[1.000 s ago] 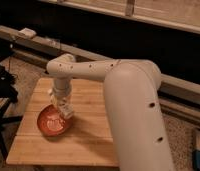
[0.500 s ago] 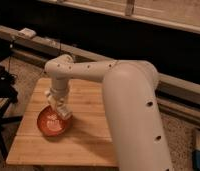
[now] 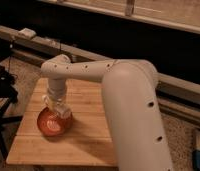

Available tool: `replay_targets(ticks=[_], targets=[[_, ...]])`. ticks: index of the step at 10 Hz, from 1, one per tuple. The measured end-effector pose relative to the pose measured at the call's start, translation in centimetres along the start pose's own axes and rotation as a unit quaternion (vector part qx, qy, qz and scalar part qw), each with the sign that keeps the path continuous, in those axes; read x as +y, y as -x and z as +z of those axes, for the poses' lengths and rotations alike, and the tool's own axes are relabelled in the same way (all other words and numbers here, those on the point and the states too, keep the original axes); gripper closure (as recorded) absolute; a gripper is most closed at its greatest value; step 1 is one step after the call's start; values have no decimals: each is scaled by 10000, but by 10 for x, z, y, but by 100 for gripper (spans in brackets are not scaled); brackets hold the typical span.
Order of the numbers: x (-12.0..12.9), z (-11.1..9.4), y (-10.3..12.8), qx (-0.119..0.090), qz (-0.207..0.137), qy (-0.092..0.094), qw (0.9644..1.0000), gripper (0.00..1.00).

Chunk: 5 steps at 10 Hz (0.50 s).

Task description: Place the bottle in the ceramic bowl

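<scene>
The gripper has opened wide, and the arm [image 3: 93, 70] has shifted slightly toward the table's left side over the last second, carrying the gripper [image 3: 59, 111] a touch further over the ceramic bowl [image 3: 48, 125] from its right rim. Gripper looks about as high over the bowl interior as before. A pale shape at the gripper may be the bottle [image 3: 63, 111], but I can't tell whether its position relative to the gripper has changed.

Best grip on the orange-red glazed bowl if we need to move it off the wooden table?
Probably the shallow orange-red glazed bowl's left rim, pinched from above; it sits upright and that edge is exposed. The claw hangs over its right side, blocking that rim.
</scene>
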<state>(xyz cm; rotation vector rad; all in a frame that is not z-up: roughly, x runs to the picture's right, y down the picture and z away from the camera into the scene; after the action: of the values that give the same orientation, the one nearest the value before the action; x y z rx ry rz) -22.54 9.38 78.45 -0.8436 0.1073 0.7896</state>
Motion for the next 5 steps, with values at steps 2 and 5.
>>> replay_targets(ticks=[2, 5], targets=[[4, -2, 1, -29, -64, 3, 10000, 20], [2, -6, 1, -122, -1, 101, 9999, 20]])
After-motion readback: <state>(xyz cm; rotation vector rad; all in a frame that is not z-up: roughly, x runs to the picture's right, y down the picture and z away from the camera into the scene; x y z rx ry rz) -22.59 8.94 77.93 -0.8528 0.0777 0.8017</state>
